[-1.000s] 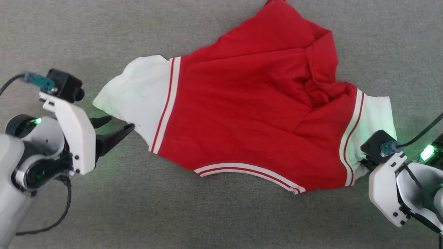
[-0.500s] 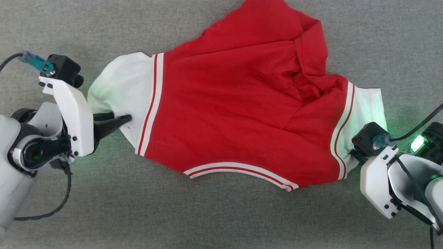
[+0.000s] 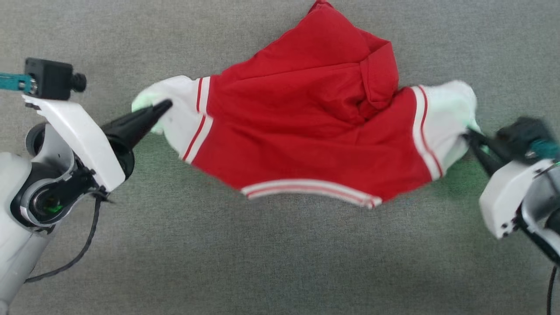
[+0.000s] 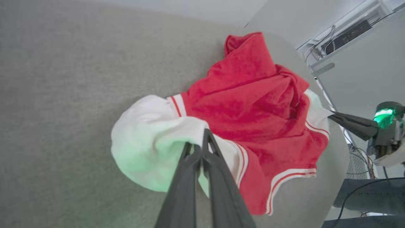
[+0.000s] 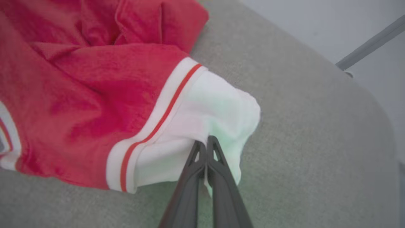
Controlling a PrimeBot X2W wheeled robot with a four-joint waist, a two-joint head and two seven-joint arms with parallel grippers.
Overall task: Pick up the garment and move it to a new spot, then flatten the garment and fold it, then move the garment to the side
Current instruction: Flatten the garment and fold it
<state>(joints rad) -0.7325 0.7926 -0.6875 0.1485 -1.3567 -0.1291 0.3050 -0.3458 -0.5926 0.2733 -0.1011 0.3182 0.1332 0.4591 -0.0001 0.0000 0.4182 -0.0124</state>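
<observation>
Red with white striped-trim sleeves, the jersey garment (image 3: 306,131) is held stretched over the grey cloth surface (image 3: 280,271), its left sleeve clenched by the left gripper (image 3: 165,106) and its right sleeve by the right gripper (image 3: 469,134), seemingly for carrying whole.

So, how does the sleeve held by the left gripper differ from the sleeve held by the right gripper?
The left gripper's sleeve is bunched and its striped band is kinked; the right gripper's sleeve has a band in one smooth curve. A folded red flap of the shirt lies beside the right gripper's sleeve, none beside the left gripper's. Both are white, each pinched in a shut gripper.
</observation>
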